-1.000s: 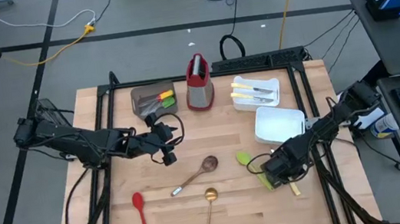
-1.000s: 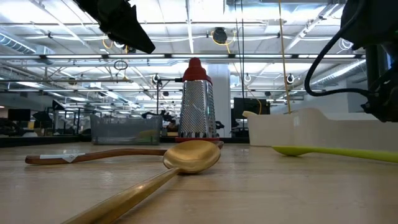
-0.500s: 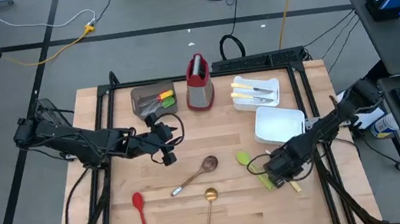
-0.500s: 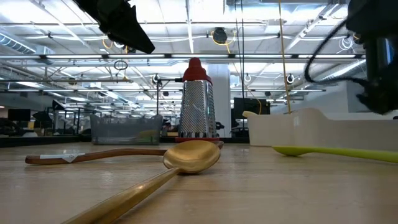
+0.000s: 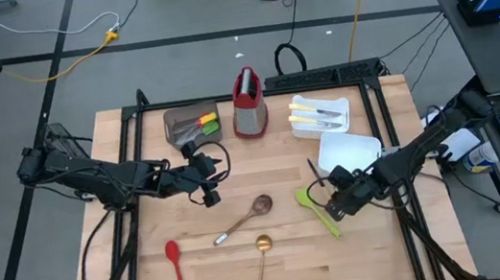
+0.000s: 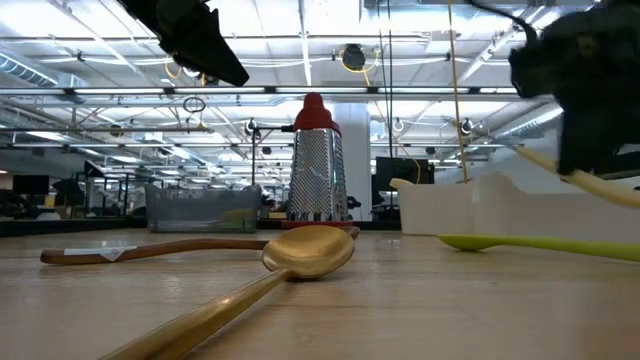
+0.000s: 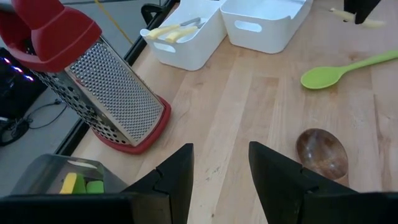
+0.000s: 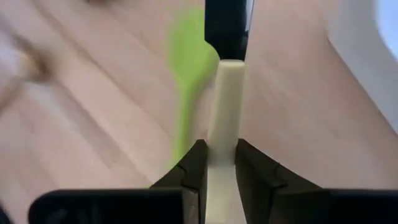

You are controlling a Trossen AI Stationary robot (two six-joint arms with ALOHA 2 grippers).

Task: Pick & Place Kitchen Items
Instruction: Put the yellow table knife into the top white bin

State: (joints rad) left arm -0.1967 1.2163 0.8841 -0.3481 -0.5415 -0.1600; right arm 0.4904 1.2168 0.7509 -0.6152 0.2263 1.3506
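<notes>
Cream-yellow-handled black-bladed knife now hangs lifted off the table in our right gripper, clamped shut on it; left gripper waits open.

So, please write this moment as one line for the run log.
left gripper: open, hovering, idle | right gripper: shut on yellow-handled knife, lifted above green spoon | near white tray

Right gripper raised above table, near right side, fingers clamped on pale-handled knife — arm reaching inward. Left gripper mid-table, hovering, fingers parted, nothing held.
</notes>
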